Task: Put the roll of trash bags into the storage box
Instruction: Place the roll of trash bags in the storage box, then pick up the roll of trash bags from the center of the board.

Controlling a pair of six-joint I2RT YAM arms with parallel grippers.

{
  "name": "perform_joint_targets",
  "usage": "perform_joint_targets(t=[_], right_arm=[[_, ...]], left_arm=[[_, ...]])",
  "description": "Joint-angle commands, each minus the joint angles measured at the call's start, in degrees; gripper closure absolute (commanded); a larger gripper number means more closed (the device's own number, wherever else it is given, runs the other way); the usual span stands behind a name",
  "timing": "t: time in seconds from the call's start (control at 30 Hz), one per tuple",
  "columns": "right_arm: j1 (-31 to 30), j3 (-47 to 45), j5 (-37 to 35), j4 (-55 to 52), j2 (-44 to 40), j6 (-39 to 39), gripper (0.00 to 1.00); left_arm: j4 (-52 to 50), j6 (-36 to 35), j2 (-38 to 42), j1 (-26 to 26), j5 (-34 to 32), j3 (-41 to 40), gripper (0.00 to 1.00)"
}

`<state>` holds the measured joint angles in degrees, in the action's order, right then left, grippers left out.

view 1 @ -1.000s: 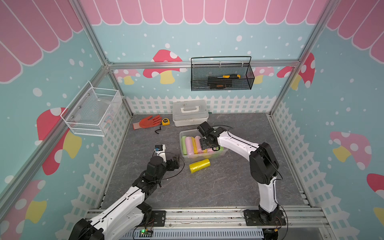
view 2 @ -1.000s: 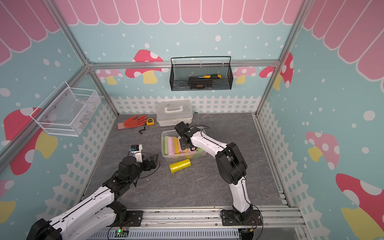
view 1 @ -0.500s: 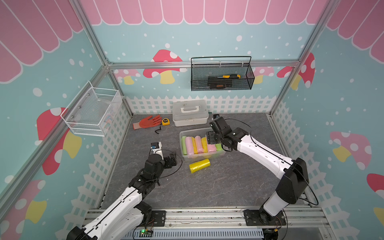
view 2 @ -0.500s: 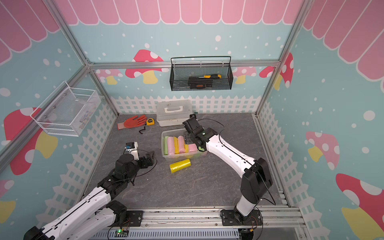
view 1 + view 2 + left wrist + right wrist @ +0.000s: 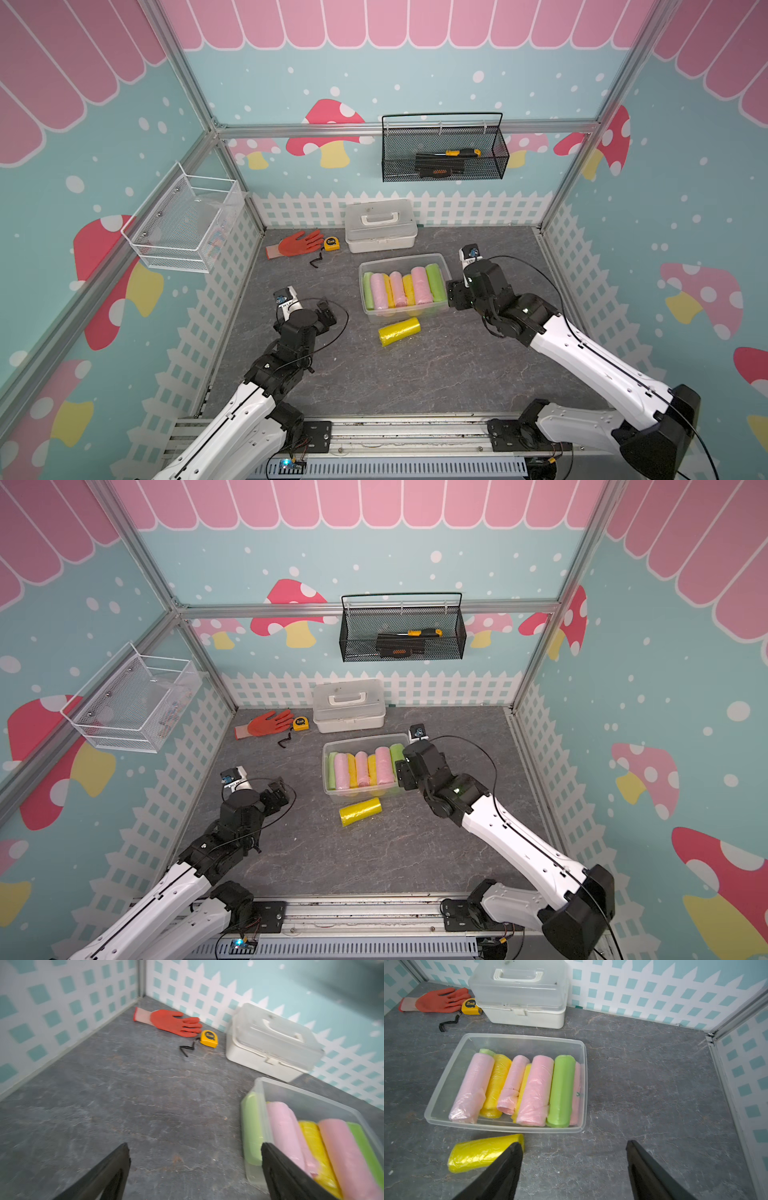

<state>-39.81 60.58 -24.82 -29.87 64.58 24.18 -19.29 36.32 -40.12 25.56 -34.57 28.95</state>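
The storage box (image 5: 405, 258) sits open-topped near the middle of the surface (image 5: 415, 374). It is packed with pink, yellow and green rolls (image 5: 533, 1091) lying side by side, all pointing the same way, which looks like the arrangement that lets so many fit.

1 yellow roll (image 5: 399, 331) lies outside on the surface, just beside the box's near wall and running along it, so crosswise to the packed ones. It looks like the part of the task not yet done, and it would probably need turning to slot in with its neighbours.

The right end effector (image 5: 453, 293) hovers at the box's right side, released and carrying nothing. In the right wrist view its 2 fingers (image 5: 508, 1167) stand wide apart with bare surface between them. The yellow roll (image 5: 483, 1153) lies off to one side, its end hidden behind 1 finger, so the roll is near but not between the jaws. That wide stance suits a grasp across the roll's width.

The left end effector (image 5: 326, 313) is likewise released and empty, well apart from the box's left wall. This probably keeps the way to the roll free for the other arm.
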Motion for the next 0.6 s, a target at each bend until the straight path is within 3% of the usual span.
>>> perform_joint_targets(t=[0.0,0.1,0.3,0.43,0.57], right_arm=[[-0.2,-6.7,-4.5,4.0,-6.9,-2.2,0.18],[-0.2,-13.4,-7.3,6.5,-14.6,-2.0,0.16],[-0.1,-24.0,-9.6,10.3,-26.9,0.7,0.08],[-0.2,-27.8,-9.1,10.1,-30.2,2.2,0.02],[-0.2,-31.0,-5.3,9.8,-31.2,3.8,0.01]], left_arm=[[-6.8,7.4,-1.1,-0.2,-11.0,3.0,0.01],[-6.7,6.0,-2.6,-0.2,-9.6,4.8,0.01],[-6.4,-3.5,-2.4,-0.2,-1.7,7.1,0.01],[-4.4,-4.9,4.6,-0.2,4.7,2.3,0.01],[-3.9,-3.7,12.1,-0.6,5.8,-0.1,0.01]])
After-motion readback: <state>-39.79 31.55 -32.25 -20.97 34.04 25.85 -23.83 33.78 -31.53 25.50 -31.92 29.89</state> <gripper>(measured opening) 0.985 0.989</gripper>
